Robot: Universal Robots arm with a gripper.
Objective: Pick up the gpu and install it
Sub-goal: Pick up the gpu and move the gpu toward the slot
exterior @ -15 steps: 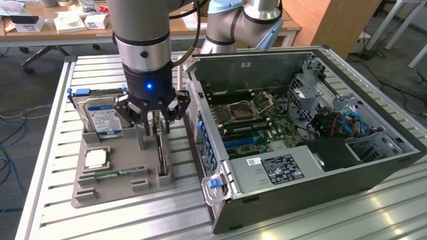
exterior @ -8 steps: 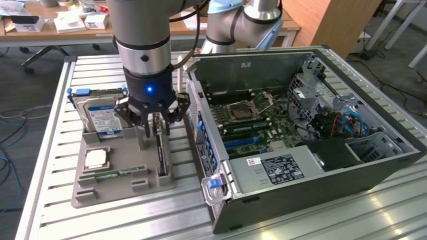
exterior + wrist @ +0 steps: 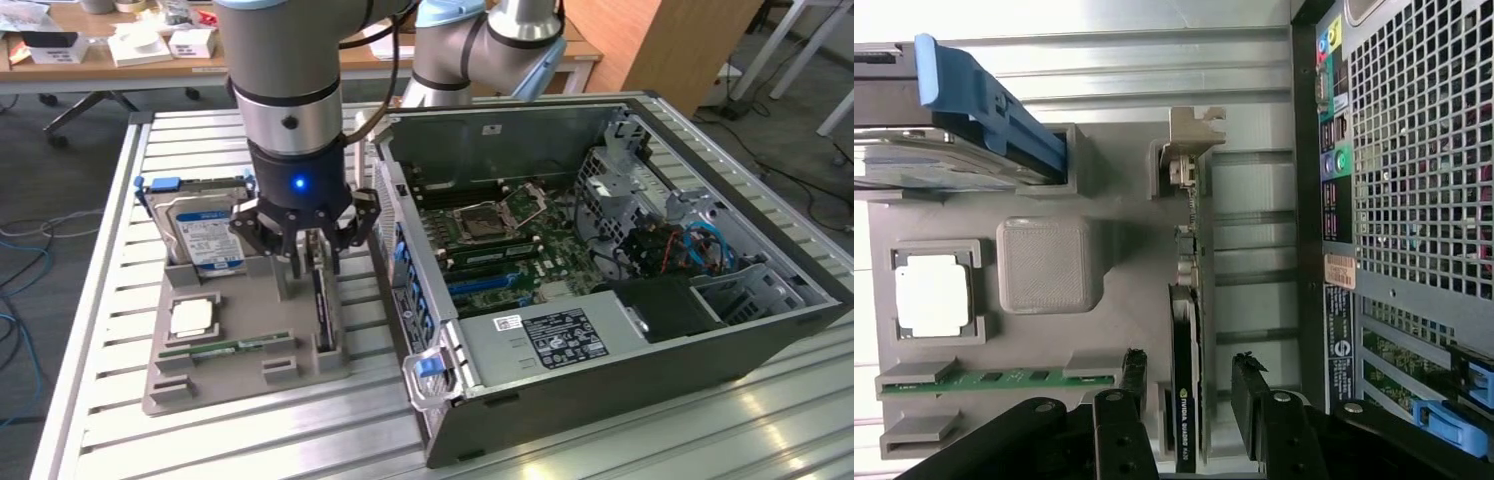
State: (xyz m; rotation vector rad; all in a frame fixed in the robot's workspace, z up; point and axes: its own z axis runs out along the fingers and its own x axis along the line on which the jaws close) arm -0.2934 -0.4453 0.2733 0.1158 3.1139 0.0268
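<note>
The gripper (image 3: pixel 310 255) (image 3: pixel 1191 372) hangs straight down over the grey parts tray (image 3: pixel 240 385) (image 3: pixel 1119 330) with its jaws wide apart and nothing in its hold. Its black fingers (image 3: pixel 1252 395) stand on either side of the gpu (image 3: pixel 323 305) (image 3: pixel 1185 340), with a gap showing on each side of the card, so there is no grip on it.

The gpu stands on its long edge in a slot of the tray, on the side nearest the computer case (image 3: pixel 627 330) (image 3: pixel 1414 200). Its grey metal bracket (image 3: pixel 1192 140) is at the end away from the fingers.

In other slots of the same tray lie a green memory stick (image 3: pixel 227 348) (image 3: pixel 1004 378) and a CPU (image 3: pixel 194 318) (image 3: pixel 932 295). A silver hard drive (image 3: pixel 207 235) (image 3: pixel 944 160) with blue rails stands upright at the tray's far end.

The case lies open on its side just beside the tray, at the exterior view's right, with the motherboard (image 3: pixel 514 240) exposed. Tray and case both rest on a slatted metal table (image 3: pixel 107 430).
</note>
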